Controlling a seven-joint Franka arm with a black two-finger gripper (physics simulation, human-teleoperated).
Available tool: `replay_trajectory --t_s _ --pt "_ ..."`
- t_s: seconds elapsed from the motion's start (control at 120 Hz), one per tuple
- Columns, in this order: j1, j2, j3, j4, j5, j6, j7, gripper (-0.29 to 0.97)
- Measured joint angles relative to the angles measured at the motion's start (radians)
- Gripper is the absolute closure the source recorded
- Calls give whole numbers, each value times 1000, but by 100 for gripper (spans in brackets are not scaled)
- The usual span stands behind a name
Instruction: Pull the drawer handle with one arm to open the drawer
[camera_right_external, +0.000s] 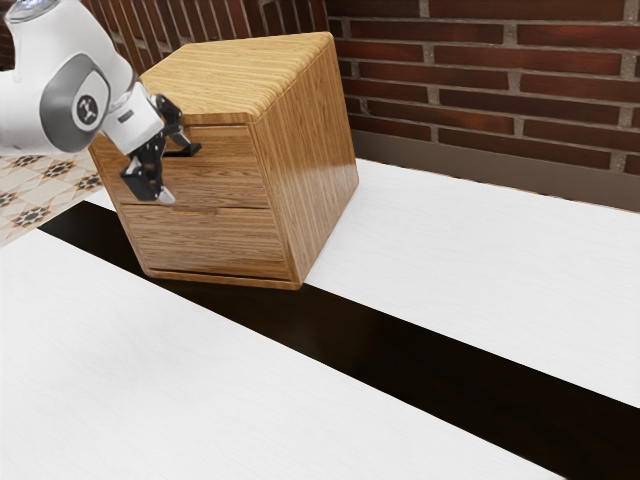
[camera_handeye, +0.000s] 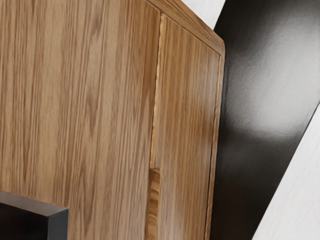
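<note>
One wooden cabinet sits on the far left of the table, at the far edge of its black stripe, with a brick wall behind. My claw hangs against the upper drawer, tips pointing down and a little apart, gripping nothing. The black handle juts out just right of the claw (I cannot tell whether they touch). The drawer front lies flush with the one below it, so it looks shut. Up close, the wrist view shows wood grain and a seam between panels.
</note>
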Motion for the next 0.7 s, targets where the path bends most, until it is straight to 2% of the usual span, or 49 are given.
replay_trajectory --t_s 0.075,0.15,0.225,0.292,0.358,0.417,0.492,0.558,0.7 --pt "9 -5 -2 -14 0 -7 -3 -12" --pt "4 -62 -3 -56 2 -37 -4 9" --pt "32 -121 -33 -92 3 -68 -6 9" --pt "92 -227 -120 -133 6 -100 -8 9" --pt "145 -409 -278 -149 8 -157 -9 6" --pt "174 -469 -340 -151 10 -205 -10 4" --pt "186 -487 -364 -148 9 -256 -12 3" --pt "189 -442 -356 -91 -5 -334 -33 2" --pt "190 -404 -387 -65 39 -510 -215 1"
